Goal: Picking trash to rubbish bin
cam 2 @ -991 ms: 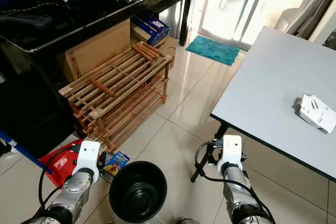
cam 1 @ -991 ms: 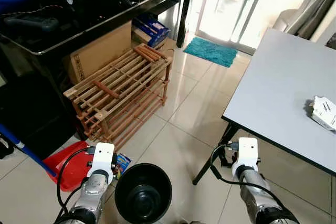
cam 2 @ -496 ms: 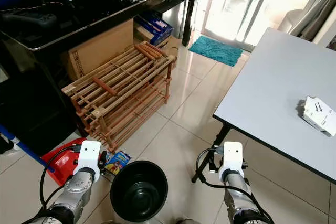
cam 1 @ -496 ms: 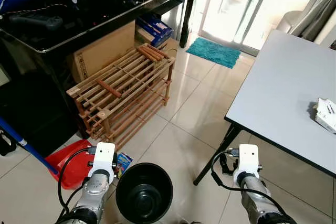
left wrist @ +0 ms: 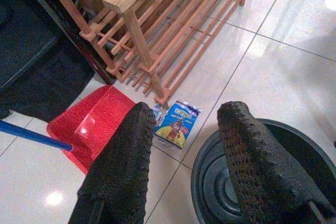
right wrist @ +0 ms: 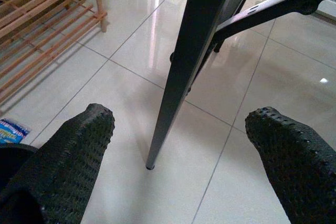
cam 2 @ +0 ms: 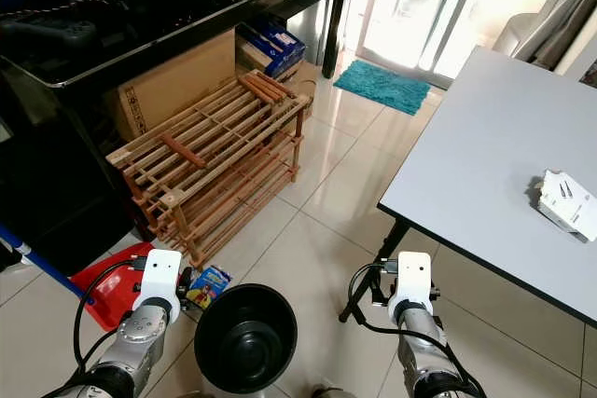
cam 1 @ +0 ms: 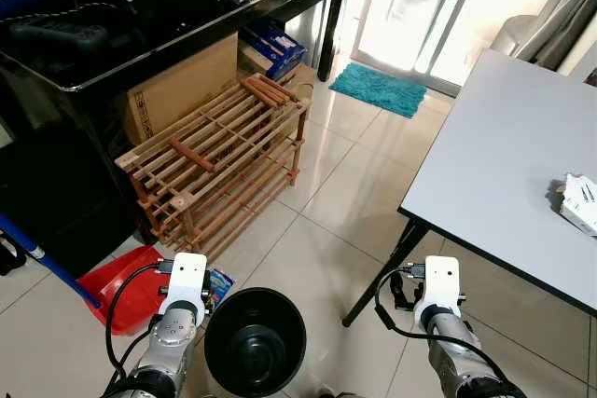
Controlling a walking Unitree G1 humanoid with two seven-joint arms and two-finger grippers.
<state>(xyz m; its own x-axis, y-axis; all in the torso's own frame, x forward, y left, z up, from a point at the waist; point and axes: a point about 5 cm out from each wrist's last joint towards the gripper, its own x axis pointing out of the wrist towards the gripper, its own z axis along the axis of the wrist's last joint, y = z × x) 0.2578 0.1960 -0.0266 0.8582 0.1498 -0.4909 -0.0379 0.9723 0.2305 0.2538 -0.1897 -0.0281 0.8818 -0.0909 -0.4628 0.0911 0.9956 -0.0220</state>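
A blue and yellow snack packet (left wrist: 177, 124) lies flat on the tiled floor, between the wooden rack's foot and the round black bin (cam 1: 255, 341). My left gripper (left wrist: 185, 116) hangs open above the packet and the bin's rim, with nothing between its fingers. My right gripper (right wrist: 181, 118) is open too, low over the floor, facing the table's black leg (right wrist: 191, 45). On the grey table (cam 1: 504, 156) lies a crumpled white packet (cam 1: 580, 202) near its right side.
A wooden slatted shoe rack (cam 1: 215, 160) stands on the left against a black desk with a cardboard box (cam 1: 177, 90) beneath. A red dustpan (cam 1: 126, 295) with a blue handle lies left of the bin. A teal mat (cam 1: 375, 90) lies by the glass door.
The head view has shifted a little. The arms, bin and snack packet keep their places relative to one another.
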